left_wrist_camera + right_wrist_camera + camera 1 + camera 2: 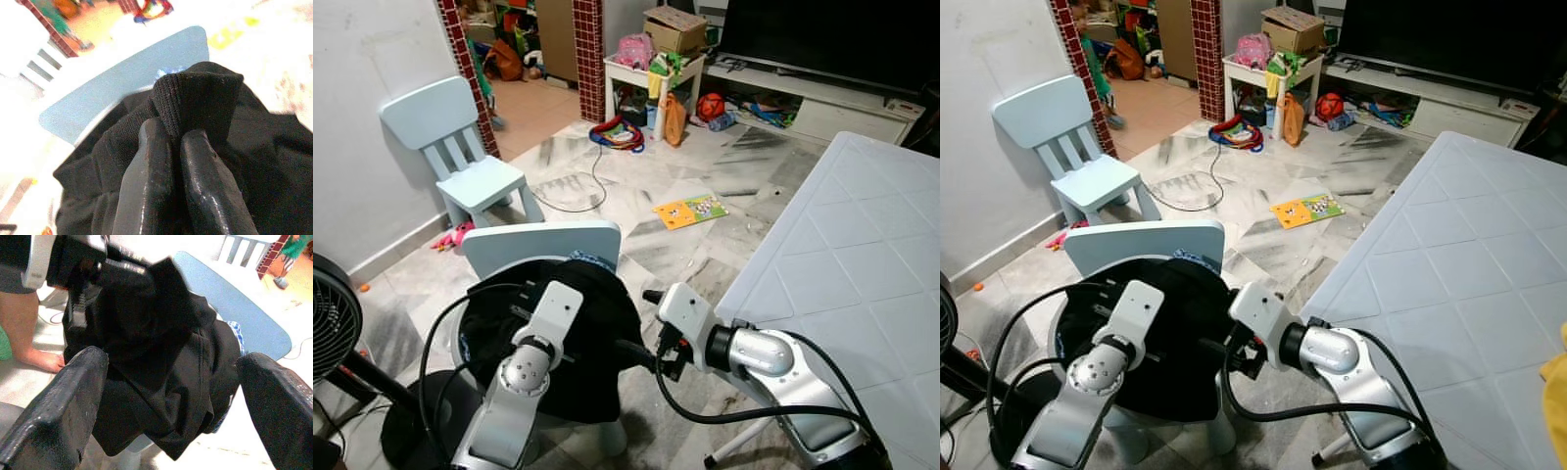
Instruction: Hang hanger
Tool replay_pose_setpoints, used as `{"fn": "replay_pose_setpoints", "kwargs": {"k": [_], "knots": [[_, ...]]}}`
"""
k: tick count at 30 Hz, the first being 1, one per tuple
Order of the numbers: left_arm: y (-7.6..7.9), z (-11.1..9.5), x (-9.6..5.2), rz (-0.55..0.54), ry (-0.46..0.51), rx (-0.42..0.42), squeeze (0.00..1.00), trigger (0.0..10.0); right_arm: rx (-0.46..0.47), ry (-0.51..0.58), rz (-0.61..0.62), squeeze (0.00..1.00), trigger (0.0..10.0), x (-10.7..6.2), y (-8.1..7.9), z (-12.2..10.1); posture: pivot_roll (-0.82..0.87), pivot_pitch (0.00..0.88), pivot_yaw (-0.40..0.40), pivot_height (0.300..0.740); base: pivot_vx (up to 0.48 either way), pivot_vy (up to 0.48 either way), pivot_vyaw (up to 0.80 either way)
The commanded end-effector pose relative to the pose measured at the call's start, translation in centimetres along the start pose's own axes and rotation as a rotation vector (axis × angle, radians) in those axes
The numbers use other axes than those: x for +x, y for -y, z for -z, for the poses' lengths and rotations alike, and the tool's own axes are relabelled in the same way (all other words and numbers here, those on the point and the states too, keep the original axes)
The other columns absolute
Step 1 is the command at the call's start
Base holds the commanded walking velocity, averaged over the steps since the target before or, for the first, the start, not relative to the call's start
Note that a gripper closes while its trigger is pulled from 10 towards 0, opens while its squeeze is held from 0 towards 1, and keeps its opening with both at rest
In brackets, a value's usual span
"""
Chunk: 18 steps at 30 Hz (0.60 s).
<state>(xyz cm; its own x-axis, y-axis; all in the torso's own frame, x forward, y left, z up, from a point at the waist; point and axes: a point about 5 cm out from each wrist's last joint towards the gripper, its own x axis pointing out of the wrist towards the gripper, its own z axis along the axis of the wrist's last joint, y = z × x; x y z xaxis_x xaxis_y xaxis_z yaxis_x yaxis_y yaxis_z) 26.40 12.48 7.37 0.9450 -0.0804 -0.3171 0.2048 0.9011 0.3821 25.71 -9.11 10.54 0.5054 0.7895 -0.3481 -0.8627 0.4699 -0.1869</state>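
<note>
The landmark here was the pale blue child's chair [544, 245] right in front of the robot, with a black garment [582, 343] heaped in a round tub on its seat. The left pincer [168, 147] was clamped on a ribbed fold of that garment, both fingers pressed together with the cloth bunched between them, just in front of the chair's backrest. The right pincer [171, 396] hovered beside the chair on its right, fingers spread wide and holding nothing, aimed at the dark heap. A patch of blue cloth [238, 335] peeked out under the garment against the backrest. To the right of the chair stood the white tiled desk [862, 245]; behind the chair sat a second small chair [460, 147] against the wall, and a picture book [690, 211] lay on the floor beyond it. No hanger could be made out, nor any rail to hang it on. By my read the task was barely begun: a garment gripped, the hanging all left to do.
</note>
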Motion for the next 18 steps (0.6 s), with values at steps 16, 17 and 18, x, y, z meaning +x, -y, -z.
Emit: {"fn": "replay_pose_setpoints", "kwargs": {"k": [16,17,18], "knots": [[-1.7,0.2,-0.7,-0.08,0.173,0.385,0.0,0.0,-0.018,0.009,0.0,0.0,10.0,0.1,0.1,-0.1,-0.13,0.0,-0.004,0.74,0.0,0.0,0.0],[-1.2,1.5,-1.0,-0.027,0.105,0.376,0.0,0.0,-0.018,0.008,0.0,0.0,10.0,0.1,0.1,-0.1,-0.13,0.0,-0.004,0.74,0.0,0.0,0.0],[-0.9,2.2,-1.2,0.008,0.07,0.373,0.0,0.0,-0.017,0.007,0.0,0.0,10.0,0.1,0.1,-0.1,-0.13,0.0,-0.004,0.74,0.0,0.0,0.0]]}}
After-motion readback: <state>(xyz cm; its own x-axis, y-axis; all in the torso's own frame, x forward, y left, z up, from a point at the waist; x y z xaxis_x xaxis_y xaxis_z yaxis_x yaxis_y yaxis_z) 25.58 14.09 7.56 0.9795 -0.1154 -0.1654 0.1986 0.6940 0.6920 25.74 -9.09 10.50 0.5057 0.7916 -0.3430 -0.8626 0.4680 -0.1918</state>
